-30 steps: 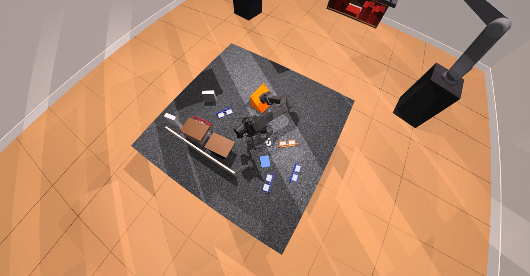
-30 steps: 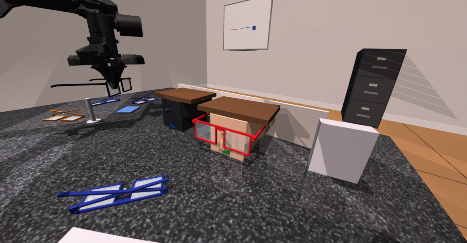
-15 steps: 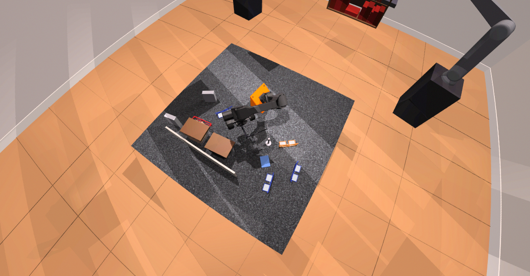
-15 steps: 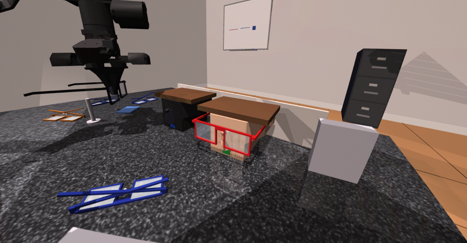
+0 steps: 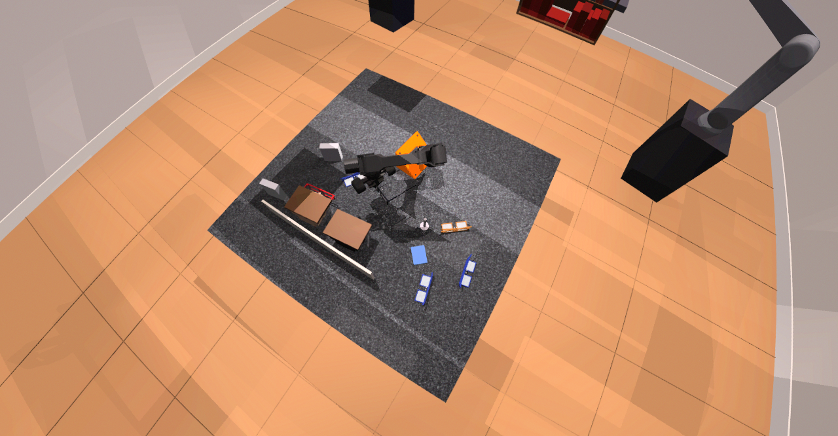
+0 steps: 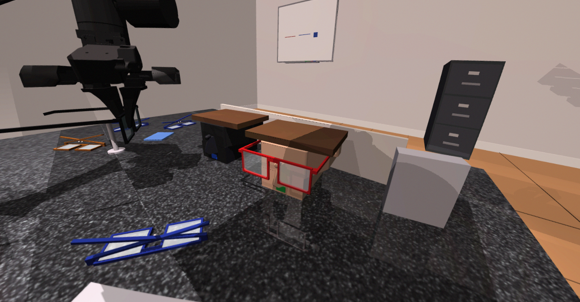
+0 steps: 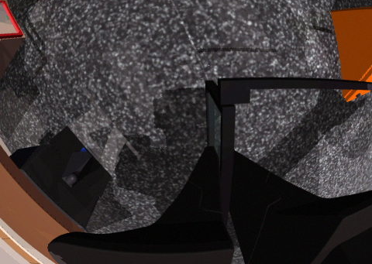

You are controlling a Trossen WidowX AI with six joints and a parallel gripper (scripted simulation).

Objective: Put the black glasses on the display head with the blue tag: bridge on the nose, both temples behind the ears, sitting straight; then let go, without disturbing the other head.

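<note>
My gripper (image 6: pixel 128 122) (image 7: pixel 215 153) is shut on the black glasses (image 6: pixel 60 126) (image 7: pixel 291 84) near the bridge and holds them above the mat. Their temples are open and point left in the exterior view. The black head (image 6: pixel 227 143) (image 7: pixel 50 167) with the blue tag (image 6: pixel 214 156) (image 7: pixel 83 149) stands apart from them, under a brown slab (image 5: pixel 347 228) (image 6: pixel 229 116). Its face is bare. The other, light head (image 6: pixel 283 148) has a green tag (image 6: pixel 280 189) and wears red glasses (image 6: pixel 293 175) (image 7: pixel 12 34) (image 5: pixel 319 191).
A white post (image 5: pixel 424 224) (image 6: pixel 113 139), orange glasses (image 5: pixel 455 226) (image 6: pixel 79 147) and a blue pad (image 5: pixel 419 254) (image 6: pixel 158 136) are near the arm. Blue glasses (image 6: pixel 150 239) lie in front. A low wall (image 6: pixel 364 150) runs behind the heads. A grey block (image 6: pixel 425 190) stands right of them.
</note>
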